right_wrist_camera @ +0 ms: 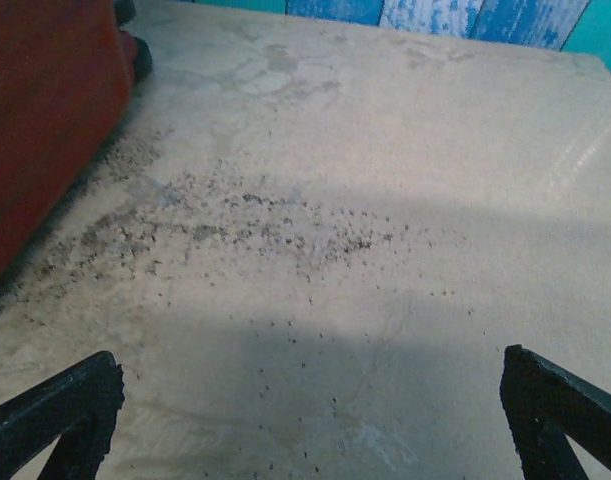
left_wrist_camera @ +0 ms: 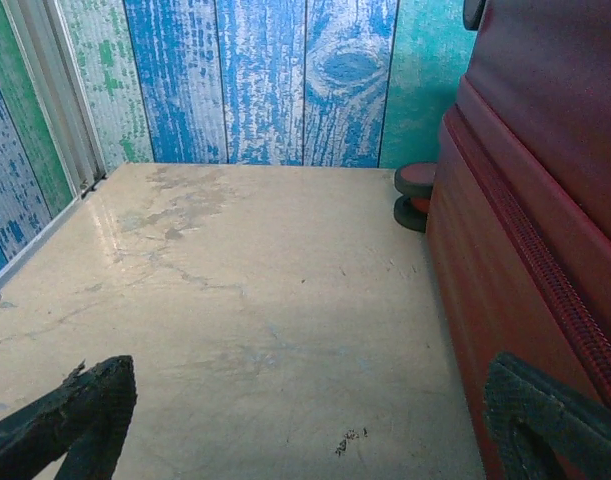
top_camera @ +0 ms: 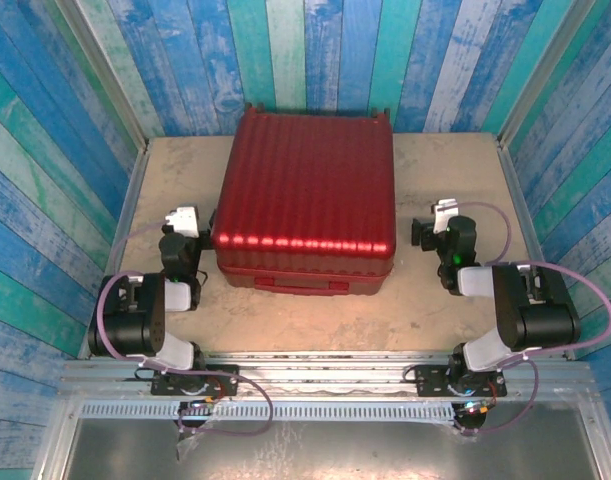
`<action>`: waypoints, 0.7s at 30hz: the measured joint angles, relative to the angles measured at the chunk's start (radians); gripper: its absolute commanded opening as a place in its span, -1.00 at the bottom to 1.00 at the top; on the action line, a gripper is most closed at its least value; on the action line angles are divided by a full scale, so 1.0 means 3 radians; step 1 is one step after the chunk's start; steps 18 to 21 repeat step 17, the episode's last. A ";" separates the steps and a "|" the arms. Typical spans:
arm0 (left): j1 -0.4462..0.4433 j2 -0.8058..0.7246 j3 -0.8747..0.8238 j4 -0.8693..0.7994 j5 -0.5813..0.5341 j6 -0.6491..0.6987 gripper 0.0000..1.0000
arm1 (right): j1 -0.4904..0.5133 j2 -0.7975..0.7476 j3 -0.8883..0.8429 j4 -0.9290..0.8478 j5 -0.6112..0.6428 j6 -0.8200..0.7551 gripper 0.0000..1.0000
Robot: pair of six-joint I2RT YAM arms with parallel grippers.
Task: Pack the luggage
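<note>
**Top external view.** The luggage [top_camera: 305, 190], a dark-red ribbed hard-shell suitcase, lies flat at the middle of the table [top_camera: 425, 300], towards the far side. Its two shells are closed one upon the other. The left gripper [top_camera: 188, 222] stands just beside the near-left corner of the case. The right gripper [top_camera: 432, 225] stands off its right side, clearly apart from it.

**Left wrist view.** The left gripper [left_wrist_camera: 305, 400] has its fingers spread wide, with bare table between them and nothing in its hold. The right-hand finger lies close along the side wall of the luggage [left_wrist_camera: 525, 200]; whether it touches cannot be told. A zipper [left_wrist_camera: 545, 270] runs along the seam of the case, and it cannot be told whether it is drawn fully shut. A small wheel [left_wrist_camera: 415, 190] projects at the far end, before the painted plank wall [left_wrist_camera: 265, 80].

**Right wrist view.** The right gripper [right_wrist_camera: 310, 390] is likewise spread to its full width and holds nothing. Between its fingers lies table scattered with dark specks [right_wrist_camera: 255, 230]. The luggage [right_wrist_camera: 45, 110] occupies the far left.

**Progress.** With the lid down and both grippers empty, the packing is judged complete or nearly so. The contents are hidden. At most, securing the closure may remain.
</note>
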 measured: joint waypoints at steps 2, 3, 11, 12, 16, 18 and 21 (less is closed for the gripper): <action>-0.0011 0.0000 0.0004 -0.0011 -0.0065 0.0001 0.87 | -0.0001 -0.0003 0.0001 0.0020 -0.0033 -0.0001 1.00; -0.0017 0.0000 0.0009 -0.0025 -0.0085 0.0001 0.87 | -0.0001 -0.0003 0.0003 0.0020 -0.0039 -0.0001 1.00; -0.0033 0.0000 0.0022 -0.0055 -0.0149 0.0001 0.86 | -0.0001 -0.0003 0.0004 0.0025 -0.0057 -0.0001 1.00; -0.0033 0.0000 0.0022 -0.0055 -0.0149 0.0001 0.87 | -0.0001 -0.0003 0.0004 0.0024 -0.0057 -0.0001 1.00; -0.0033 0.0000 0.0023 -0.0055 -0.0149 0.0000 0.87 | -0.0001 -0.0003 0.0005 0.0024 -0.0057 -0.0003 1.00; -0.0033 0.0000 0.0023 -0.0056 -0.0149 0.0001 0.87 | 0.0000 -0.0003 0.0005 0.0025 -0.0056 -0.0004 1.00; -0.0033 0.0000 0.0023 -0.0056 -0.0149 0.0001 0.87 | 0.0000 -0.0003 0.0005 0.0025 -0.0056 -0.0004 1.00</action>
